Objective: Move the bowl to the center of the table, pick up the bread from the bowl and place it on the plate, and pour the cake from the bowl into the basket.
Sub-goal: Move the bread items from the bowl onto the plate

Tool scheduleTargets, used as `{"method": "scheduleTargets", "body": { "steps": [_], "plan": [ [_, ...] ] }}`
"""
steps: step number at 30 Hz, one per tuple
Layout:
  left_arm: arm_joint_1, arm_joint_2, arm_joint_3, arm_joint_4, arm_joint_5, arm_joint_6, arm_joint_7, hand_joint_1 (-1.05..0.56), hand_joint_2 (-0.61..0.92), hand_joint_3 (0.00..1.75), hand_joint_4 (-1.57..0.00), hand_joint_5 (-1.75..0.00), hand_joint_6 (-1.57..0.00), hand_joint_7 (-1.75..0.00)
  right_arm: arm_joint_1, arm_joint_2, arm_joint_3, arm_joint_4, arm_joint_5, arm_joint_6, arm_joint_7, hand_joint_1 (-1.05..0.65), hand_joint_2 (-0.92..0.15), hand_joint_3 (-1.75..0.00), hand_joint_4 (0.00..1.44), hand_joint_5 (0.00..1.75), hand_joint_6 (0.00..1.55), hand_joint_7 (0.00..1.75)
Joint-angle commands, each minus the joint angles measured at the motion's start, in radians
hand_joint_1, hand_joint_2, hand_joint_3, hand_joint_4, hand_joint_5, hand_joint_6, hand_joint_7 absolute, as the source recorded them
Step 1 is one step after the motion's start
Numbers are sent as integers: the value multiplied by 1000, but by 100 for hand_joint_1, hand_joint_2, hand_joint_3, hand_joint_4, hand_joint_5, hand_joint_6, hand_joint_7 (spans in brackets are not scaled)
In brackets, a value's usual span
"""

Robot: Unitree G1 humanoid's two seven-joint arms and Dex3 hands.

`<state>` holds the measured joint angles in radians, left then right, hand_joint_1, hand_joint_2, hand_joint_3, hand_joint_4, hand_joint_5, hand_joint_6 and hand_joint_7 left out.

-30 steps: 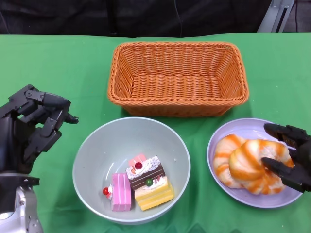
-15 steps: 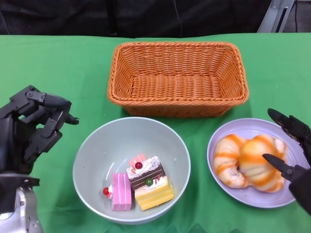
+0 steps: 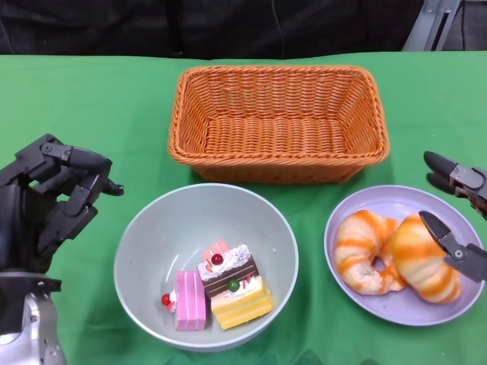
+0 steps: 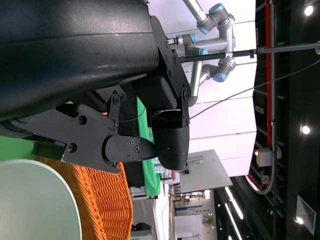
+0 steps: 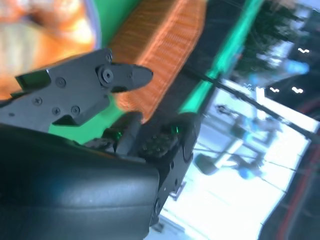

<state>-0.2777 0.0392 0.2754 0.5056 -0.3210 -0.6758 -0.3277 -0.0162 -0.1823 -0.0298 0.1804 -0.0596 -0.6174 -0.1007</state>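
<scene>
The orange striped bread (image 3: 396, 255) lies on the round purple plate (image 3: 456, 310), the right hand (image 3: 459, 220) wide open beside it and the left hand (image 3: 57, 194) loosely curled, empty, so next the pale green bowl (image 3: 152, 228) with the cake pieces (image 3: 221, 293) must be tipped into the far orange wicker basket (image 3: 278, 122)

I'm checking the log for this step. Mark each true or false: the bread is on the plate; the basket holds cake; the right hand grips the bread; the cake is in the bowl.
1. The bread is on the plate. True.
2. The basket holds cake. False: it holds nothing.
3. The right hand grips the bread. False: it is open, with its fingers apart.
4. The cake is in the bowl. True.
</scene>
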Motion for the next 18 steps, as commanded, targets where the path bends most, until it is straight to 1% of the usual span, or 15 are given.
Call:
{"method": "scheduleTargets", "body": {
  "steps": [1, 3, 5, 8, 10, 15, 18],
  "plan": [
    [4, 26, 7, 18, -8, -11, -18, -16, 92, 30, -85, -130, -96, -90, -13, 17, -26, 11, 18, -95, 5, -1, -67, -68, 71, 123, 80, 82],
    [3, 30, 8, 25, -11, -13, -27, -15, 92, 29, -85, -130, -97, -89, -3, 23, -23, -8, 25, -120, 21, -8, -59, -84, 74, 137, 74, 114],
    [3, 32, 11, 32, -16, -13, -35, -15, 92, 29, -85, -129, -97, -89, 17, 25, -10, -44, 64, -104, 58, -11, -56, -91, 74, 142, 71, 123],
    [5, 34, 10, 37, -18, -22, -48, -15, 92, 29, -85, -129, -97, -89, 48, 31, 24, -89, 169, -76, 148, -10, -52, -93, 73, 147, 70, 126],
    [10, 34, 8, 34, -19, -20, -55, -15, 92, 29, -85, -130, -97, -89, 58, 29, 36, -96, 223, -60, 210, -9, -51, -96, 72, 151, 69, 126],
    [24, 33, 6, 27, -28, -22, -82, -13, 92, 31, -85, -130, -96, -90, 65, 22, 32, -99, 302, -16, 317, -6, -48, -104, 72, 155, 68, 128],
    [32, 37, 4, 29, -31, -29, -101, -13, 92, 31, -84, -131, -95, -91, 61, 19, 20, -101, 337, 8, 364, -6, -45, -112, 72, 157, 66, 134]
  ]
}}
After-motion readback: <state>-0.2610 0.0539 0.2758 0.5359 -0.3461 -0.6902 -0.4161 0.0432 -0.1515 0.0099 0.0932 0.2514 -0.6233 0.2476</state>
